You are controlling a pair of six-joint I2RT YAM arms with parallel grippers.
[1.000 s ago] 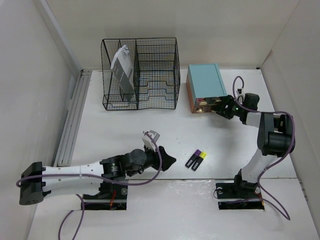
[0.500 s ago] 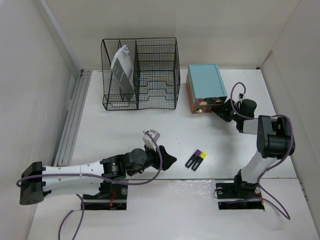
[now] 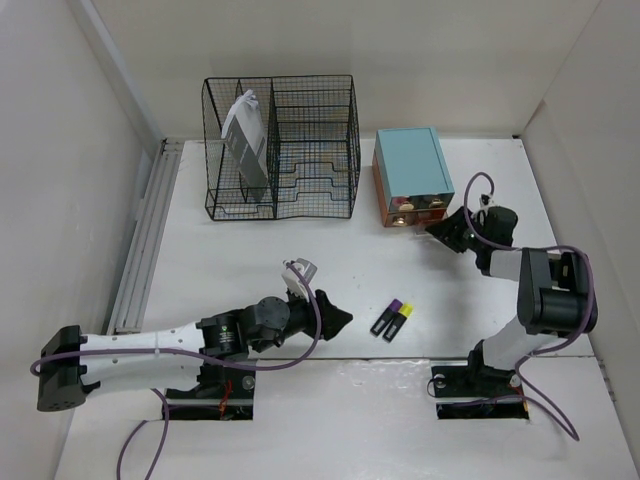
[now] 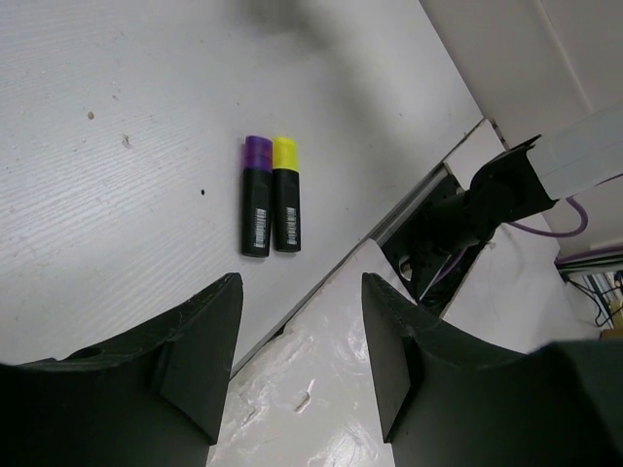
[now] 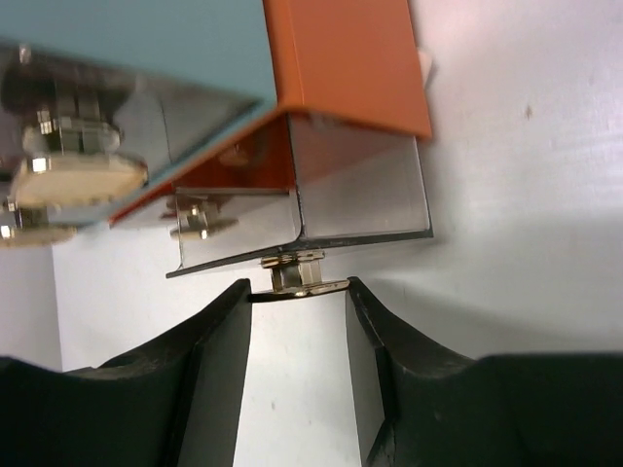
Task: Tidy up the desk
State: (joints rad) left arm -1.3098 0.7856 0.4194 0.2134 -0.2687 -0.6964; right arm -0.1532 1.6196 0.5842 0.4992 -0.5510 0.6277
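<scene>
The right gripper [image 3: 438, 228] pinches the small brass knob [image 5: 297, 277] of the clear plastic drawer [image 5: 360, 195] in the teal box [image 3: 410, 160] at the far right of the white desk [image 3: 250, 250], apparently to work the drawer. Near centre, the left gripper [image 4: 302, 302] hangs half open and empty just short of two marker pens [image 4: 260, 204], seemingly poised to collect them

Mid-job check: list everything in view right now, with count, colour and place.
desk: 1, white, under everything
rail: 1, grey, along the desk's left edge
wire rack: 1, black, far left-centre
packet: 1, grey-white, leaning in the rack's left compartment
drawer box: 1, teal with orange side, far right
drawer: 1, clear, partly out of the box
drawer knob: 1, gold, on the drawer's front
highlighters: 2, black, purple and yellow caps, side by side, near centre
left gripper: 1, black, open, empty, near the highlighters
right gripper: 1, black, shut on the drawer knob
</scene>
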